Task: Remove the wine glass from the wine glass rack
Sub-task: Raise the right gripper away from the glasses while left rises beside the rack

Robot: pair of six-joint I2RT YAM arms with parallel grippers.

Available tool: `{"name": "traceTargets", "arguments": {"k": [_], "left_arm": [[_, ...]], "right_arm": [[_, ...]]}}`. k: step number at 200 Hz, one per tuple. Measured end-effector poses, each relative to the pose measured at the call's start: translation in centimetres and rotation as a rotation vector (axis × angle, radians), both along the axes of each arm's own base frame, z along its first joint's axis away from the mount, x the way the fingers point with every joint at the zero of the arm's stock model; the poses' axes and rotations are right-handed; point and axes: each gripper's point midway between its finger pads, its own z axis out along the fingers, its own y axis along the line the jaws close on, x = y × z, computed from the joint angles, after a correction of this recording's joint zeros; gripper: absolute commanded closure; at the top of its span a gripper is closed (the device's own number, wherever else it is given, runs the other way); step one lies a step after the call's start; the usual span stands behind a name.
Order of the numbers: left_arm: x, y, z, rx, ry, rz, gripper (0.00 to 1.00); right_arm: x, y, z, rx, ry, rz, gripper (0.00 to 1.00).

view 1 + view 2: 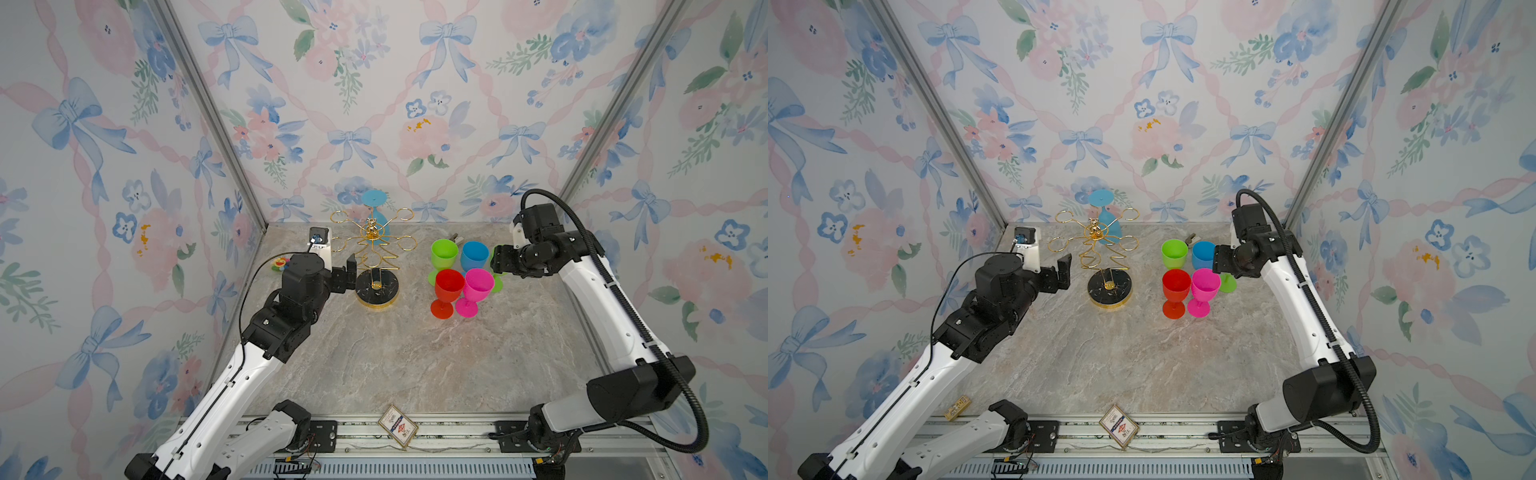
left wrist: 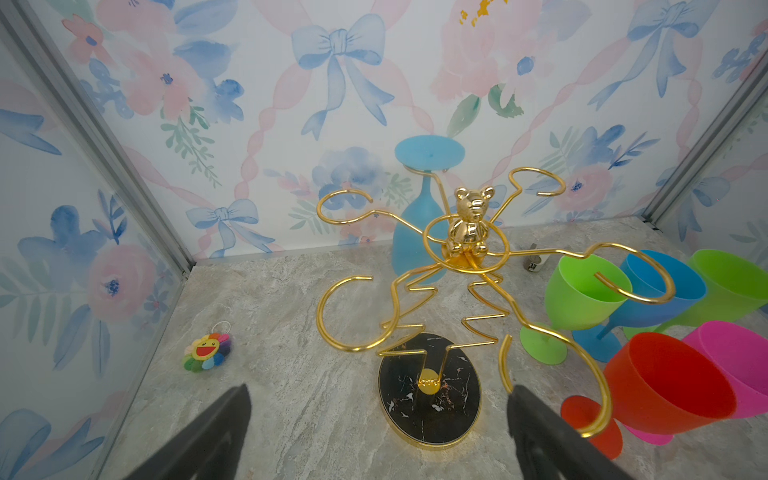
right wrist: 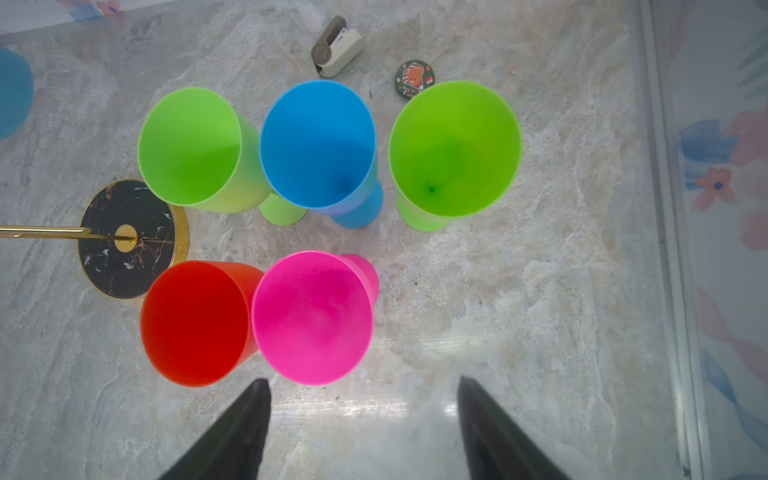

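Blue wine glass (image 2: 409, 237) hangs upside down, foot caught in rear loop of wine glass rack (image 2: 468, 226), upper centre in both top views. Looks like light matte plastic: stiff, not brittle, little slip. Best hold probably bowl or stem under loop, then slide foot out through loop's gap. Left gripper (image 2: 379, 392) wide open, empty, just left of rack base. Right gripper (image 3: 362, 383) jaws apart, empty, above five upright coloured glasses (image 3: 311, 318) right of rack.

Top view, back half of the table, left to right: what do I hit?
Flower toy → wine glass rack → red glass → pink glass. Things that overlap these are left out.
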Motion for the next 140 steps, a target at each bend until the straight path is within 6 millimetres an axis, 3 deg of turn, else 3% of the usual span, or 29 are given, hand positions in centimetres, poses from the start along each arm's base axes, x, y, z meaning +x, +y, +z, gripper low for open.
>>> {"name": "traceTargets", "arguments": {"k": [24, 65, 100, 140], "left_arm": [[0.5, -0.6, 0.8, -0.028, -0.001, -0.024, 0.02], [2.5, -1.6, 2.6, -0.080, 0.004, -0.085, 0.03], [6.2, -1.4, 4.4, -0.168, 0.020, -0.126, 0.08], [11.1, -0.7, 4.6, -0.299, 0.080, -0.177, 0.13]], "right_arm": [[-0.8, -0.1, 0.8, 0.007, -0.046, 0.013, 0.09], [-1.8, -0.1, 1.8, 0.031, -0.105, 0.029, 0.08], [-2.1, 0.6, 1.5, 0.072, -0.125, 0.057, 0.08], [-2.5, 1.1, 1.1, 0.101, -0.134, 0.077, 0.08]]}}
